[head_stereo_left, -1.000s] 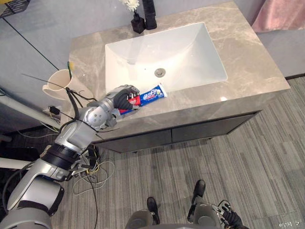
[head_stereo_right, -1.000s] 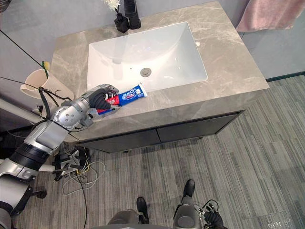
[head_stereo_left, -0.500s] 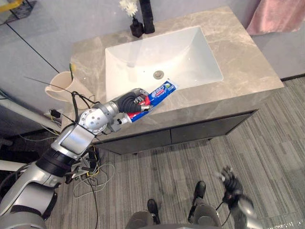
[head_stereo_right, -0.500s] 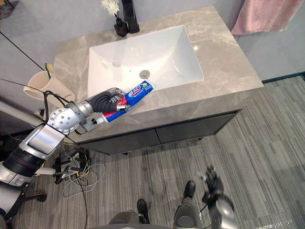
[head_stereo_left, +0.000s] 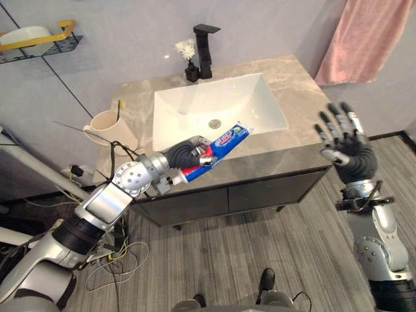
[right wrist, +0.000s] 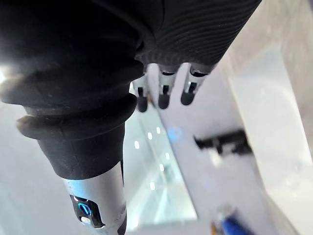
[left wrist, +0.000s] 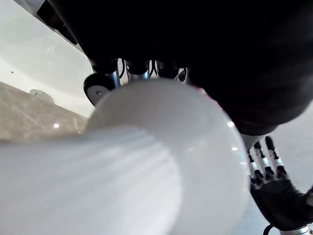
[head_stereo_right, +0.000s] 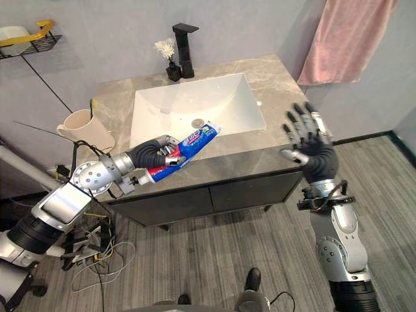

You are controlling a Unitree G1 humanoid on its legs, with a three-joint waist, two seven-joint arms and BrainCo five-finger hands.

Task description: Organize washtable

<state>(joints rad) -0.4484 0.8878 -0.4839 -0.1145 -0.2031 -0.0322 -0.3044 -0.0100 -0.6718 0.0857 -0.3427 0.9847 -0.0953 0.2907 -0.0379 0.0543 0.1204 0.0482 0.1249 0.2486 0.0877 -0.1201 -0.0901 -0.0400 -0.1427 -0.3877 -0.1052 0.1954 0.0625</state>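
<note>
One toothpaste tube (head_stereo_left: 220,144), one cup (head_stereo_left: 105,126), one towel (head_stereo_left: 361,39), seemingly one toothbrush (head_stereo_left: 119,106).

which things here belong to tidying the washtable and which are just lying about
Job: toothpaste, held in left hand; cup, probably; washtable.
Lying about: faucet, flower vase, towel, wall shelf. Right hand open, moving.

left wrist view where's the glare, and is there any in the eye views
Left wrist view: small glints on the cap of the toothpaste tube and on the countertop; the left hand sits in deep shadow. Right eye view: one small glint on the countertop beside the sink, light otherwise soft.
</note>
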